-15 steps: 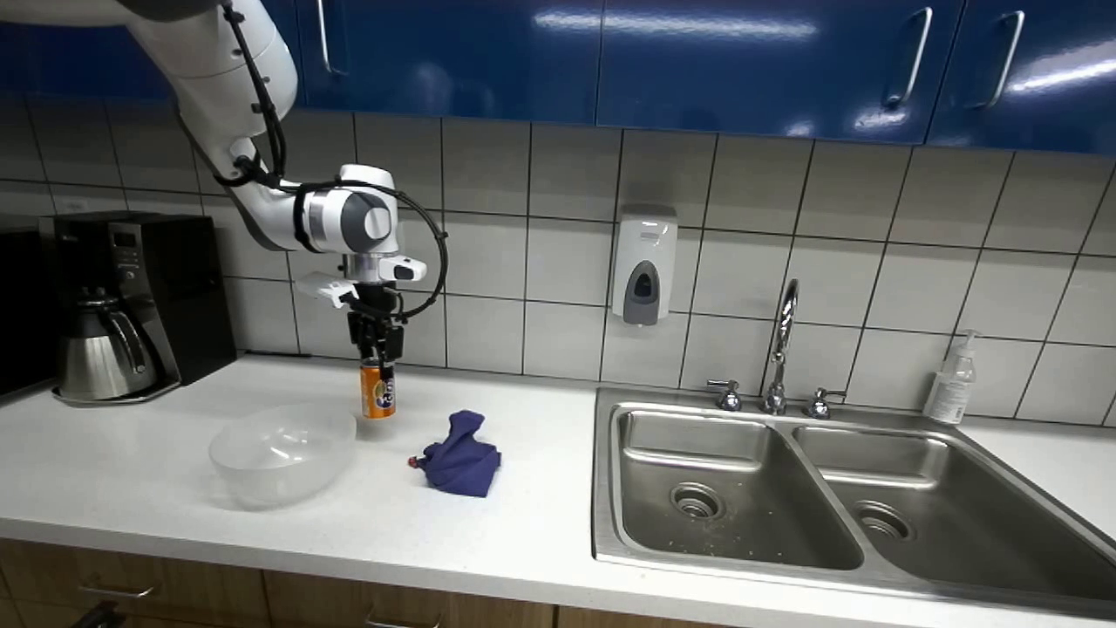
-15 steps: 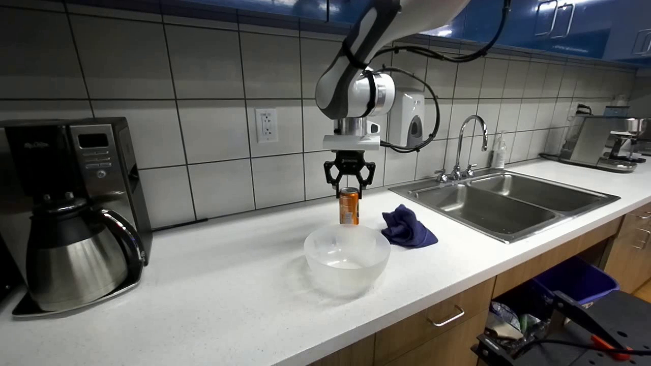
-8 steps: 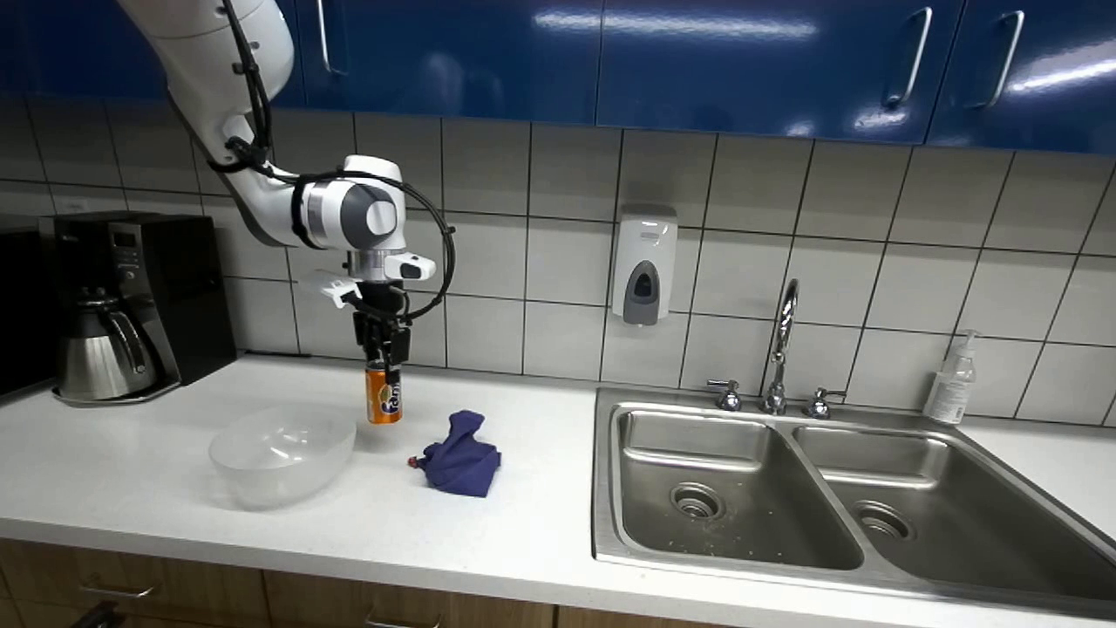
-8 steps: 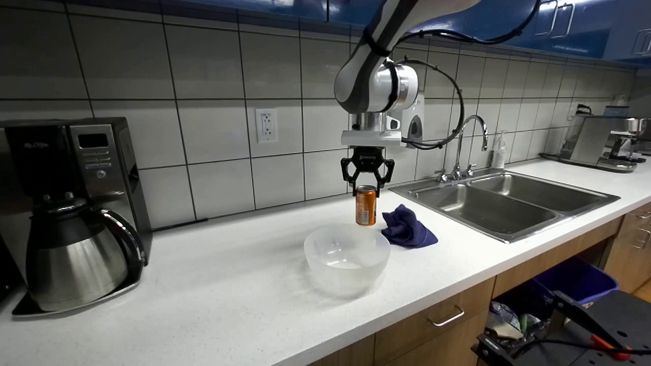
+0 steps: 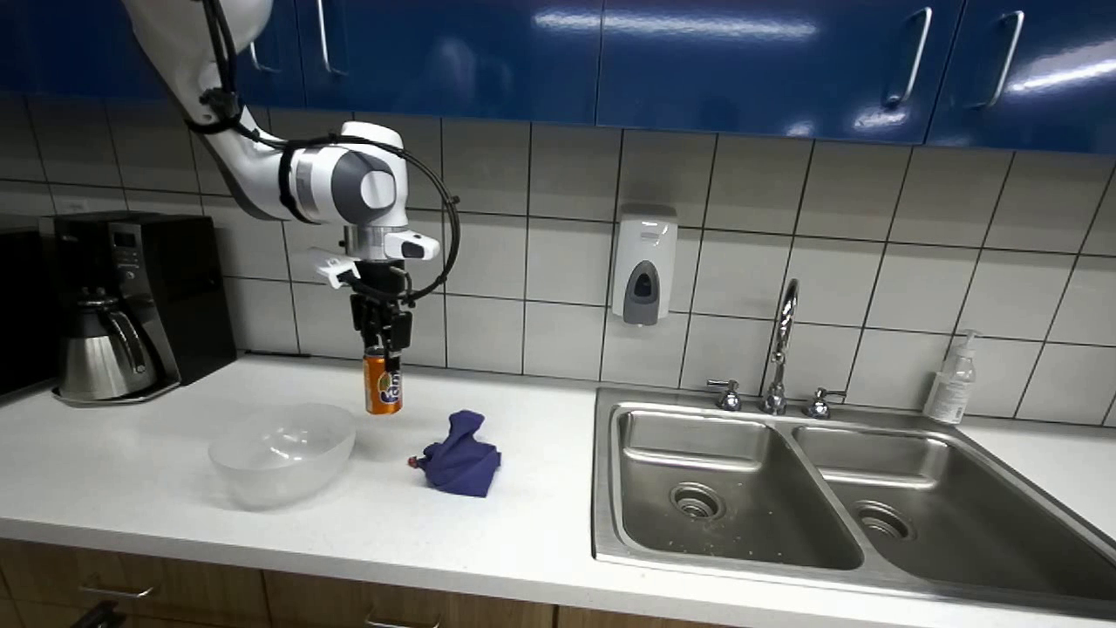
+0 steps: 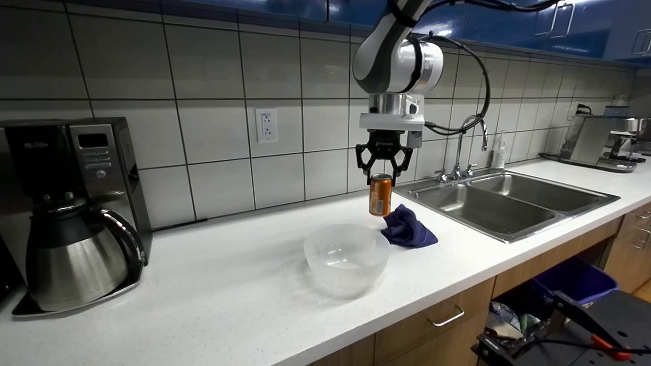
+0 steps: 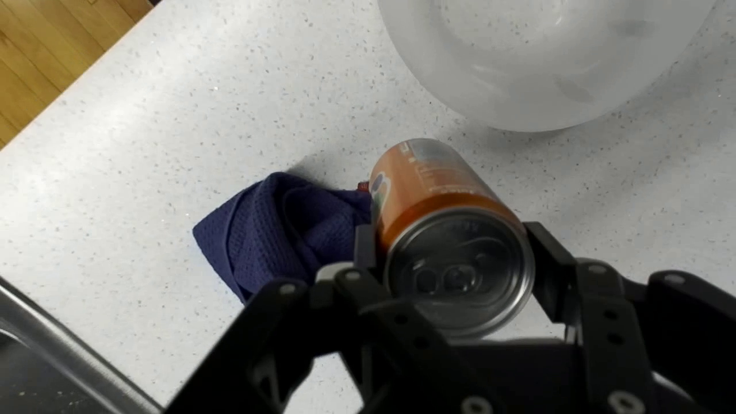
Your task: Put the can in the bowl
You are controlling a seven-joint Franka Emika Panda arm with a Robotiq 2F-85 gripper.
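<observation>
Pinching orange can (image 6: 380, 199) near its top, gripper (image 6: 381, 181) bears on it from both sides; can hangs roughly upright, off the white surface (image 6: 218, 284). In both exterior views translucent bowl (image 6: 346, 277) sits left of it and nearer, crumpled dark blue cloth (image 6: 409, 232) right of it and nearer, sink (image 5: 834, 495) well right.

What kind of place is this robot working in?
Probably a kitchen, perhaps an office break room: there's a double sink, a coffee maker and blue wall cabinets.
</observation>
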